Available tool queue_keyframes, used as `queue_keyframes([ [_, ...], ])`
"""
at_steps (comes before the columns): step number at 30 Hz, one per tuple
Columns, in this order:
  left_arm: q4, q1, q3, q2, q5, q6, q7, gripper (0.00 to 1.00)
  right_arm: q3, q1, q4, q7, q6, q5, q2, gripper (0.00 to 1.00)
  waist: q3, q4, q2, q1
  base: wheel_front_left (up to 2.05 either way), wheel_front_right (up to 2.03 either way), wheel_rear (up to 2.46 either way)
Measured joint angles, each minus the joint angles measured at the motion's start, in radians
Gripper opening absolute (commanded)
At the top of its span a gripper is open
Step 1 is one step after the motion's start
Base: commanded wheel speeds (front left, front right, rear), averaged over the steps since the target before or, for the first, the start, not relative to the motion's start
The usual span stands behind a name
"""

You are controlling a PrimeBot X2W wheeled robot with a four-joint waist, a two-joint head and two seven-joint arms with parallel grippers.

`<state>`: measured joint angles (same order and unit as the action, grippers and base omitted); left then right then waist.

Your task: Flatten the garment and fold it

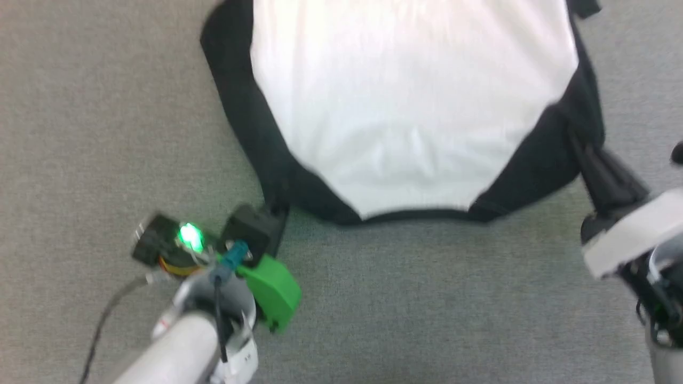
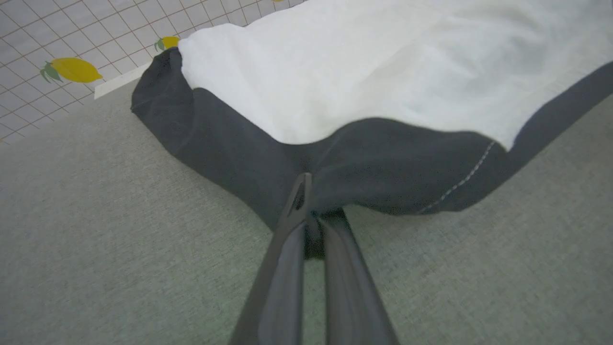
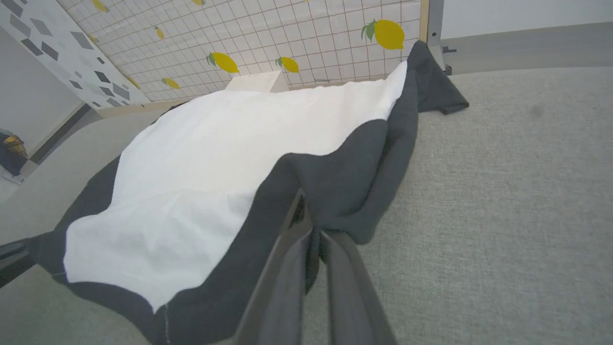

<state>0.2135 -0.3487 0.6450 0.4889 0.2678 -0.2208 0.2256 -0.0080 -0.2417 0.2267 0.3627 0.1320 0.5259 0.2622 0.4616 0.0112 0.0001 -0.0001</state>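
The shirt (image 1: 411,106) lies spread at upper middle of head view, white up. Both pinched shut: left fingers (image 2: 282,278) on one black sleeve (image 2: 230,143), right fingers (image 3: 282,278) on the other. Draw outward evenly, low, cloth taut.

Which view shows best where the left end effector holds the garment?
The left wrist view: the left end effector is shut on the black sleeve of the garment, close and sharp. The head view shows it from above, blurred. In the right wrist view, a dark tip at the left edge may be it.
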Motion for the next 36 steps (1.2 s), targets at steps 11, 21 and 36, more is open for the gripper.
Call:
queue_keyframes([
  [11, -0.032, 0.138, 0.053, 0.002, 0.101, 0.013, 0.077, 0.0, -0.034, 0.225, 0.003, 0.103, 0.0, -0.018, -0.033, 0.0, -0.119, -0.009, 0.0, 0.0, 0.0, 0.0, 0.0],
  [21, -0.054, 0.28, 0.086, 0.015, 0.197, 0.011, 0.135, 0.0, -0.073, 0.446, -0.014, 0.185, 0.0, -0.097, -0.069, 0.0, -0.211, -0.004, 0.0, 0.0, 0.0, 0.0, 0.0],
  [36, -0.155, 0.348, 0.11, -0.019, 0.262, 0.01, 0.108, 0.0, -0.044, 0.523, -0.117, 0.167, 0.0, -0.184, -0.109, 0.0, -0.258, -0.026, 0.0, 0.0, 0.0, 0.0, 0.0],
])
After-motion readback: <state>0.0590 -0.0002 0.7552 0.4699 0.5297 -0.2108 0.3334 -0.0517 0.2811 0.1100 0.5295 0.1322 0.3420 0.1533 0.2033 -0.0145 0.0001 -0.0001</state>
